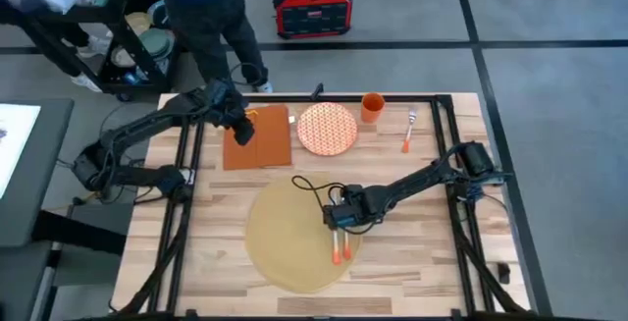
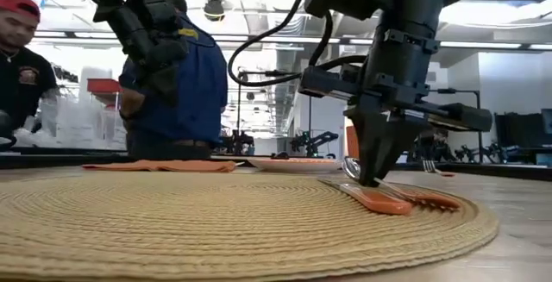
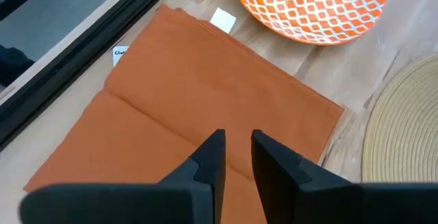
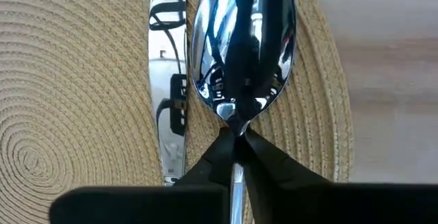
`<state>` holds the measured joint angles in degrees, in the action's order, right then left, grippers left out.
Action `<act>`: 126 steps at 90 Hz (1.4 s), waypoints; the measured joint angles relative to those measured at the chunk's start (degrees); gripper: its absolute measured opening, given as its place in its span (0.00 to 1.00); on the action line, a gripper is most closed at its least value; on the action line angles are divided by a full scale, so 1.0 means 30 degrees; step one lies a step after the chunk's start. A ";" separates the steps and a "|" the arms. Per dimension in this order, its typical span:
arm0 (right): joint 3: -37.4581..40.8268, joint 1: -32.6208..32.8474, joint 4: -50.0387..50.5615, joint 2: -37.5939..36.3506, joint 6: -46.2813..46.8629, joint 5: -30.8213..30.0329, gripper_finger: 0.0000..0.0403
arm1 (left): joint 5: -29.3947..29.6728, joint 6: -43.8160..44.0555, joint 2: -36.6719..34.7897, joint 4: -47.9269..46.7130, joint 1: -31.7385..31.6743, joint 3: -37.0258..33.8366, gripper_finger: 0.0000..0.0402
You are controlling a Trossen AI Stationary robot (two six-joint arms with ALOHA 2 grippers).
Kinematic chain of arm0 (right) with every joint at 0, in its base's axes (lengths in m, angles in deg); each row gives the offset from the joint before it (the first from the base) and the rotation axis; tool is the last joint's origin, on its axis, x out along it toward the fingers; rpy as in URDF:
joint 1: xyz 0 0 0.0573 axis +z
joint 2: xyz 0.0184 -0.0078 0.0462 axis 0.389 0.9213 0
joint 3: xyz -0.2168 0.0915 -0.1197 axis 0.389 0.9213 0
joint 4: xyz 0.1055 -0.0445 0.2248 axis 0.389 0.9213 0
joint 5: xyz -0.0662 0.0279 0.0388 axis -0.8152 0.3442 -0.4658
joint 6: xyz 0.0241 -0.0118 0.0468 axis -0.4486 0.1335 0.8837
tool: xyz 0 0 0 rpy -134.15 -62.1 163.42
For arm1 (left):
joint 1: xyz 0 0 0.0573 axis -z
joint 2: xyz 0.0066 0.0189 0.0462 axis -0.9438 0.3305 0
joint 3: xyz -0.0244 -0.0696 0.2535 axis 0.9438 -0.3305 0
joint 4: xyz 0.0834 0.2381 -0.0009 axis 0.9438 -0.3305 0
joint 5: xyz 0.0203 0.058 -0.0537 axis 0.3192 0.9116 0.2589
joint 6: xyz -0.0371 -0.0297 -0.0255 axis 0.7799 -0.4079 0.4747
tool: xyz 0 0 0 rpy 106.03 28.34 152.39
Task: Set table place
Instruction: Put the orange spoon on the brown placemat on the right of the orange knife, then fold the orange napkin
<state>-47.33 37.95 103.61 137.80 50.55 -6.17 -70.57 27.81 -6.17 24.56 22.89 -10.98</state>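
Observation:
The round tan placemat (image 1: pixel 285 247) lies on the wooden table (image 1: pixel 412 272), toward its near edge. On the mat's right part lie a knife (image 4: pixel 168 94) and a spoon (image 4: pixel 243 46), side by side, with their orange handles (image 1: pixel 339 253) toward the near edge. My right gripper (image 1: pixel 340 220) stands over them, shut on the spoon. My left gripper (image 3: pixel 237 148) hangs above the rust-orange napkin (image 3: pixel 185 107) at the far left, open by a narrow gap and holding nothing. My right gripper pinches the spoon's thin neck (image 4: pixel 235 125), just behind the bowl, between its two fingertips (image 2: pixel 373 177). The fingers come from above, pointing down, across the spoon. The spoon lies about level, and its orange handle (image 2: pixel 379 200) rests on the placemat beside the knife's.
An orange-and-white patterned plate (image 1: pixel 326 128), an orange cup (image 1: pixel 372 107) and an orange-handled fork (image 1: pixel 407 134) stand along the far edge. Black frame rails (image 1: pixel 446 144) cross the table. A person in blue (image 2: pixel 172 84) stands behind the far edge; another (image 2: pixel 21 49) is at the far left.

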 joint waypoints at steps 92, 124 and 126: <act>0.0039 -0.4472 1.5697 -0.7891 -0.2580 -0.7040 0.23 | -0.5267 0.1688 -0.0025 0.5082 -0.0639 -0.0453 0.13; 0.1184 -0.7435 1.7205 -1.0646 -0.5605 -0.8520 0.23 | -0.6030 0.2350 -0.0022 0.7165 -0.2842 -0.4011 0.13; 0.1320 -0.7451 1.7202 -1.0809 -0.5601 -0.8510 0.23 | -0.6025 0.2237 -0.0022 0.7212 -0.2849 -0.4203 0.13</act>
<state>-43.37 15.59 155.21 105.37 33.75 -31.70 -88.64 34.52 -6.23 46.20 14.34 -23.59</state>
